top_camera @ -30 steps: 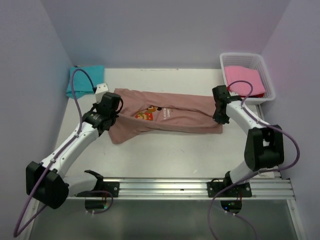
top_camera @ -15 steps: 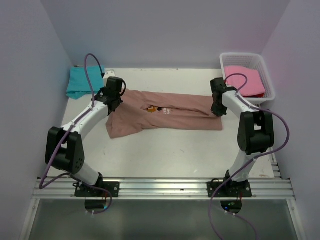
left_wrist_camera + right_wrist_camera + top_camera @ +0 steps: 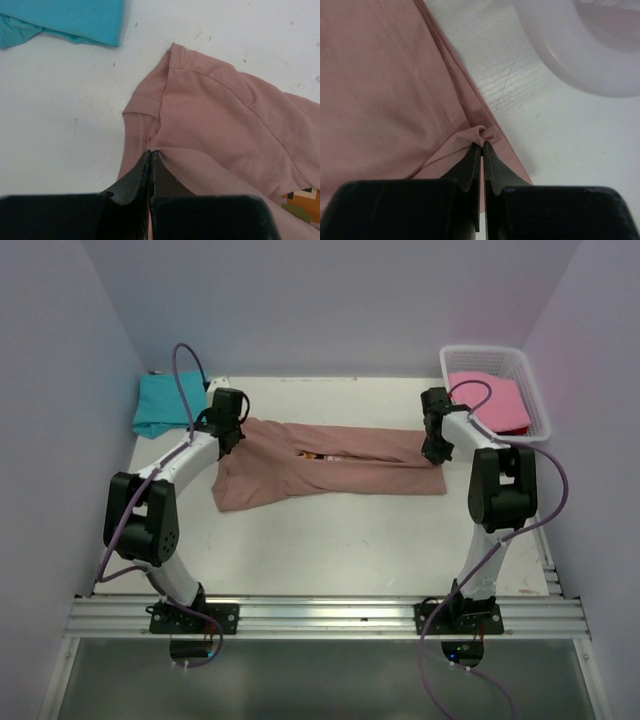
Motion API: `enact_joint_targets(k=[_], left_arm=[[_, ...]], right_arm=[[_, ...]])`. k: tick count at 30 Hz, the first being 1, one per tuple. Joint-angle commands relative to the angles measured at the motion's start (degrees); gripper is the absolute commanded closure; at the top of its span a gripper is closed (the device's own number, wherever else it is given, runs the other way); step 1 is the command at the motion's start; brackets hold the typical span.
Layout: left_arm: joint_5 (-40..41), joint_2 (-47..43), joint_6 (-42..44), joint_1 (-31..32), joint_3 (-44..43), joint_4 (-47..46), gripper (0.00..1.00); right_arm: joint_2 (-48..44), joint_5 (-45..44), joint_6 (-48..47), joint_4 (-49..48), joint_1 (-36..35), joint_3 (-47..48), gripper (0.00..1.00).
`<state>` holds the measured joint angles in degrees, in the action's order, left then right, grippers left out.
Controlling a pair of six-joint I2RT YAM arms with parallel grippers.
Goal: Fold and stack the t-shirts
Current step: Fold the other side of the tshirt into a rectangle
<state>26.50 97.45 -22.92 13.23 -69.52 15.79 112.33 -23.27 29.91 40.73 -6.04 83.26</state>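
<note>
Cloth is pinched in both our grippers, the left gripper (image 3: pixel 150 154) closed tight on the sleeve end of the brown shirt (image 3: pixel 340 470) and the right gripper (image 3: pixel 482 146) on its hem end, so it lies stretched side to side across the table (image 3: pixel 330 540) between them.

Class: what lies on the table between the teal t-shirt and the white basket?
The salmon-brown t-shirt, stretched out lengthwise; the top view shows it.

The salmon-brown t-shirt (image 3: pixel 340 472) is plain dusty fabric; its pixel-block chest print (image 3: pixel 303 200) shows orange, cream, olive and black. The teal t-shirt (image 3: pixel 163 405) is solid. The pink t-shirt (image 3: pixel 487 400) is solid bright pink. The basket (image 3: pixel 539 405) and table (image 3: pixel 330 540) are white; the cables (image 3: pixel 177 360) are purple.
</note>
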Motion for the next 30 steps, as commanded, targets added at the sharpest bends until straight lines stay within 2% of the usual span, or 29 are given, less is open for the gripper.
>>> enact_joint_targets(k=[1, 13, 20, 23, 30], left_arm=[[0.04, 1.78, 1.3, -1.45, -3.69, -4.89, 1.0], [-1.89, 4.33, 0.77, -1.99, -7.39, -6.03, 1.0], [-2.07, 1.78, 1.3, -1.98, -7.91, -6.48, 1.0], [-4.0, 0.12, 0.86, -1.98, -9.23, -5.68, 1.0], [-11.11, -7.61, 0.33, -1.81, -7.93, -10.33, 1.0]], right_arm=[[1.83, -0.55, -0.73, -1.35, 0.33, 3.57, 1.0], [4.39, 0.41, -1.17, -2.76, 0.24, 5.51, 1.0], [5.09, 0.77, -1.17, -3.02, 0.24, 5.07, 1.0], [4.83, 0.77, -1.17, -3.55, 0.33, 4.37, 1.0], [5.09, 1.12, -1.17, -3.99, 0.33, 3.57, 1.0]])
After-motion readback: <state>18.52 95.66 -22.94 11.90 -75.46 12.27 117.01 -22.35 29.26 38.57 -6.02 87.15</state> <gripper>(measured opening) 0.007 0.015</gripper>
